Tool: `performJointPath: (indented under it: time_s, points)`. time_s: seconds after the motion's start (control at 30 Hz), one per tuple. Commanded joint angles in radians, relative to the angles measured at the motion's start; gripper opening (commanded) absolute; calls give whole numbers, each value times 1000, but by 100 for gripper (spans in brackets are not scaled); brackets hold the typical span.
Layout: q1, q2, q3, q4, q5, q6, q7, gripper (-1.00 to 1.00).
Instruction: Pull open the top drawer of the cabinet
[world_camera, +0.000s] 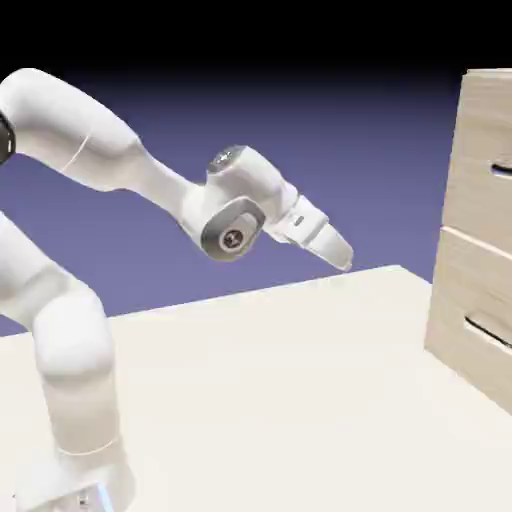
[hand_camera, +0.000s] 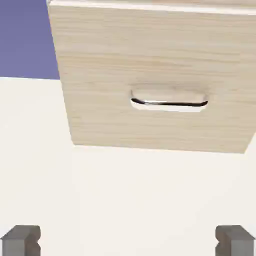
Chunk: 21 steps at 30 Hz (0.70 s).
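Approach stage; you have no contact yet. In the exterior view the cabinet (world_camera: 490, 71) stands at 3 o'clock of the picture, cut off by the frame. The top drawer (world_camera: 482, 155) is shut, at 2 o'clock from the end effector (world_camera: 343, 262), well apart from it; its handle (world_camera: 502, 170) is partly out of frame.

End effector: open and empty, fingertips wide apart at 5 and 7 o'clock in the hand view, over the pale surface (hand_camera: 115, 195). Fingers slope toward 4 o'clock in the exterior view.

Note: the handle at 2 o'clock in your hand view appears to belong to the lower drawer (hand_camera: 100, 95). Only a strip of the front above shows, at the 12 o'clock edge.

Next, in my judgement: you raise the wrist, level the fingers toward the upper handle, then advance with jaws spread. Check their roll against the horizontal bar before closing, then draw straight back. Main risk: you hook the wrong drawer.
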Motion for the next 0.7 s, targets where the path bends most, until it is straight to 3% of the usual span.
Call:
performJointPath:
  time_s: [0.0, 0.67]
  points:
    - [15, 27, -25, 16, 40, -9, -44, 0]
    - [312, 558, -528, 345, 830, -188, -913, 0]
